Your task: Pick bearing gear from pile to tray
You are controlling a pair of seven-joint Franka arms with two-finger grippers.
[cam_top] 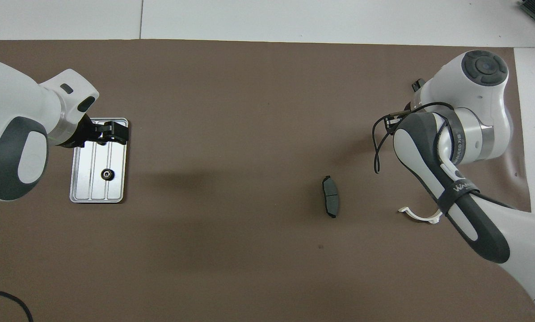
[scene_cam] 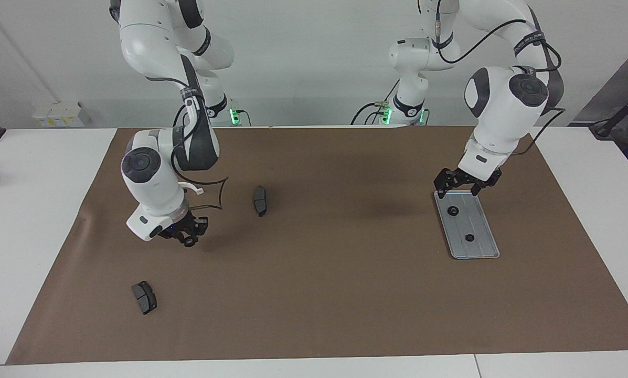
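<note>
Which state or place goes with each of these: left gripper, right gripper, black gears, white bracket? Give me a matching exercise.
Things:
1. left gripper
2. right gripper
3. two black gears
4. white bracket

Places or states:
a. lying on the tray
b. on the mat, partly under the right arm
c. open, over the tray's end farther from the robots
d. over the mat toward the right arm's end

Pairs: 1-c, 2-d, 3-a, 4-b
</note>
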